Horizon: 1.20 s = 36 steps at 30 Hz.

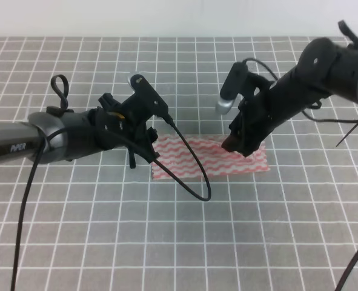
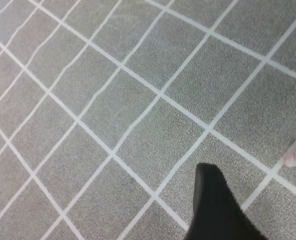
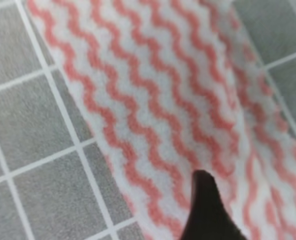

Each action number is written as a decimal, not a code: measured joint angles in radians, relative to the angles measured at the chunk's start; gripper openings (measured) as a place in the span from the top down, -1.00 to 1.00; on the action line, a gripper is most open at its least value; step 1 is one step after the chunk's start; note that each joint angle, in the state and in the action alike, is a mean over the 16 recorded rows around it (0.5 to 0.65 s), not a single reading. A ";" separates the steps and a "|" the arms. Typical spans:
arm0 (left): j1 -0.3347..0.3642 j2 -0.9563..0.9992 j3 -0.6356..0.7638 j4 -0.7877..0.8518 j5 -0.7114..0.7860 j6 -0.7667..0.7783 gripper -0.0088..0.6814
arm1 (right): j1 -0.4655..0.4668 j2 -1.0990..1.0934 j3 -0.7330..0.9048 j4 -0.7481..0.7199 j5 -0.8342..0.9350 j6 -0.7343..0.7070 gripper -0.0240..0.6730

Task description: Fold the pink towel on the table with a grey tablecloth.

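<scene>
1. Left gripper (image 1: 143,145): poised at the left edge of the pink towel (image 1: 197,159), tips angled down toward that edge; open or closed, cannot tell from the overhead picture.
2. Left wrist view: one dark fingertip (image 2: 210,200) low in frame over the grey tablecloth (image 2: 112,100), only a blurred sliver of pink at the right border.
3. Right gripper (image 1: 239,144): down over the right part of the towel, near its upper right area; grip hidden by the arm, so clenched or released cannot be told.
4. Right wrist view: dark fingertip (image 3: 205,205) in front of wavy pink-and-white stripes (image 3: 153,100), a raised crease running through the cloth beside it.
5. Towel: spread on the tablecloth (image 1: 179,242) between both grippers, longer left to right than front to back.
6. Black cable (image 1: 194,170): looping from the left arm across the towel's left half.
</scene>
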 joint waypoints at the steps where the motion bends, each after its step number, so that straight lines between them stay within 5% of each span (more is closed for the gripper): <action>1: 0.000 0.000 0.000 0.000 0.000 0.000 -0.01 | 0.000 0.004 0.002 0.000 -0.006 -0.002 -0.11; 36: 0.042 -0.001 -0.005 0.000 0.037 -0.005 0.00 | -0.059 0.078 0.006 -0.042 -0.274 0.004 -0.10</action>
